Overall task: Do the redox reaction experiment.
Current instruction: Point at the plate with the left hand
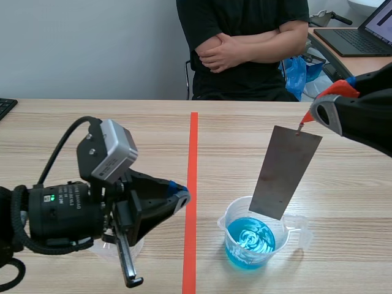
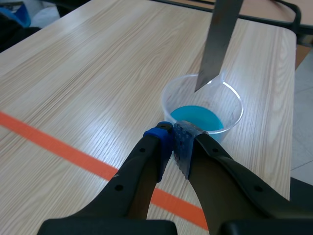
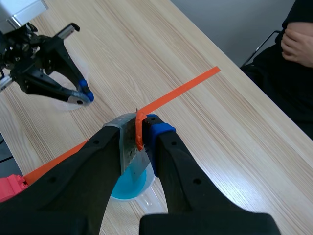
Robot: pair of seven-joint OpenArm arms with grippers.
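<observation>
the beaker, a clear plastic cup with a pouring lip, stands upright on the wooden table, holding a shallow pool of blue liquid.

the metal plate, a long grey strip, hangs tilted above the beaker. its upper end leans away toward the right arm's side and its lower end is over the beaker's rim. in the left wrist view the lowest corner sits at about rim level, clear of the blue liquid; whether it has passed below the rim cannot be told.

the right gripper is up above the beaker and off to the right arm's side. its fingers pinch the plate's top end, where an orange-red tab sticks out. the plate hangs at a slant from that pinch toward the beaker.

the left gripper is low on the other side of the beaker, near but not touching it. its fingers are pressed together with nothing between them and point at the beaker's near wall.

the orange-red tape line runs along the table between the beaker and the left arm's body. a clear round thing lies under the left arm, farther from the beaker; what it is cannot be told.

beyond the beaker, across the table, a person sits with arms folded. a laptop rests on another desk behind.
</observation>
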